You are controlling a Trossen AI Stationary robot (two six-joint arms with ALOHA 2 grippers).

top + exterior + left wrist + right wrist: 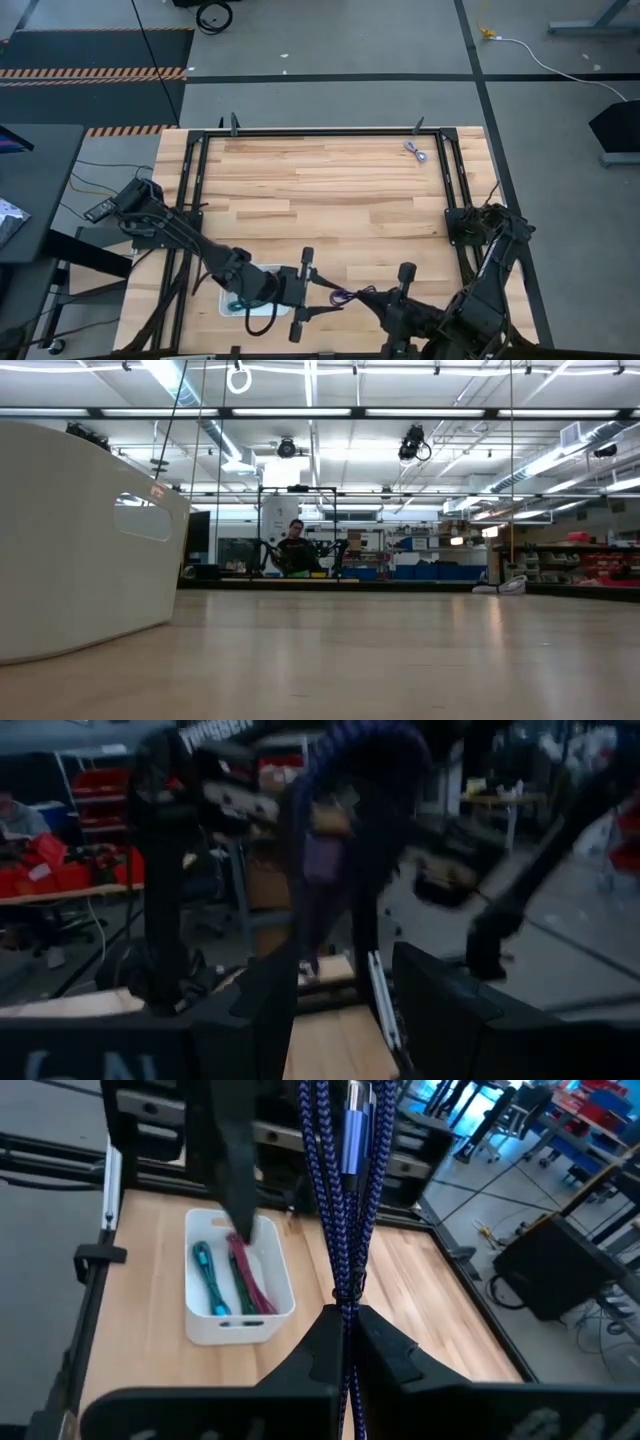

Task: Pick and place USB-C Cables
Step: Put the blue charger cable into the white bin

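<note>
One purple cable (340, 1230) hangs pinched between my right gripper's (345, 1325) pressed fingers, above the table's near edge, just beside my left gripper (300, 295) (fingers spread). Teal cable (210, 1280) and dark red cable (250, 1280) lie in the white tray (275, 1320); silver-grey cable (417, 152) sits far off.

The purple cable (343, 1210) is off the tabletop, a braided bundle pinched in the right gripper (345, 1320), strands and a metallic purple plug end running out from the shut jaws. In the high view it (345, 296) sits near the front edge, about mid-width, between the two grippers. The teal cable (208, 1278) and the dark red cable (246, 1275) lie side by side, lengthwise, inside the white tray (262, 1320) at the near left. The silver-grey cable (417, 152) is lying alone on bare wood at the far right, well apart from the rest.
</note>
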